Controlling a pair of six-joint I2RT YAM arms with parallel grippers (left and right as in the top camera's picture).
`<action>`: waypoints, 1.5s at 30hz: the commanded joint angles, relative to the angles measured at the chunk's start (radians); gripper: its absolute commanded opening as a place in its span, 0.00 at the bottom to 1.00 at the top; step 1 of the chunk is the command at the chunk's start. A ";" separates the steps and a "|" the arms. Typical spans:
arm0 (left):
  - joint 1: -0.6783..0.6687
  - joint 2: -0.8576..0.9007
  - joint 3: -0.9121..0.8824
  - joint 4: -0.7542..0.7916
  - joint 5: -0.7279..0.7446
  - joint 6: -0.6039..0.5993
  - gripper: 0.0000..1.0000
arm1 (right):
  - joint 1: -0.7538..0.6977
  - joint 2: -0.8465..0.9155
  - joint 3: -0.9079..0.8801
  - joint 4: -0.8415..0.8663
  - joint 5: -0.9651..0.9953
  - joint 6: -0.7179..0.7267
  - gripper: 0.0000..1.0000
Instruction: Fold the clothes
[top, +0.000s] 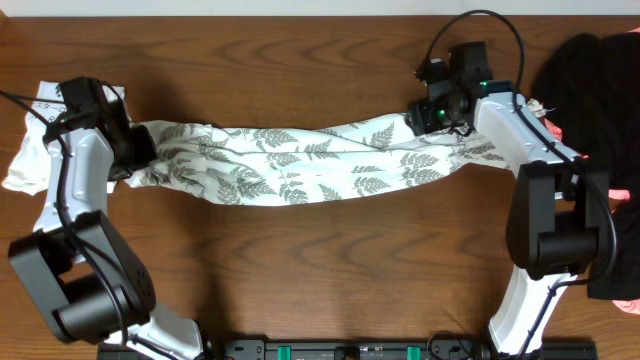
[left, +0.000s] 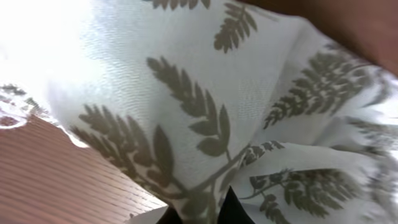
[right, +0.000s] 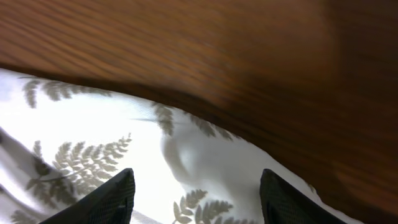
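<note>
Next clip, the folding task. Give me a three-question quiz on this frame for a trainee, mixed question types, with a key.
1. True or false: the right gripper stands wide open above the long white garment.
2. What lies at the right edge of the table? A) a black garment B) a blue towel C) a cardboard box
3. Short answer: what print covers the long white garment?
Key: 1 true; 2 A; 3 grey fern leaves.
</note>
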 joint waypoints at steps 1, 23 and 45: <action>-0.027 -0.094 0.064 0.000 -0.024 0.018 0.06 | 0.013 -0.022 0.073 0.001 -0.035 -0.015 0.64; -0.544 -0.142 0.069 -0.030 -0.184 0.085 0.06 | -0.099 -0.123 0.128 -0.154 0.133 -0.003 0.70; -0.805 -0.081 0.069 0.031 -0.188 0.058 0.06 | -0.109 -0.123 0.127 -0.185 0.133 -0.004 0.70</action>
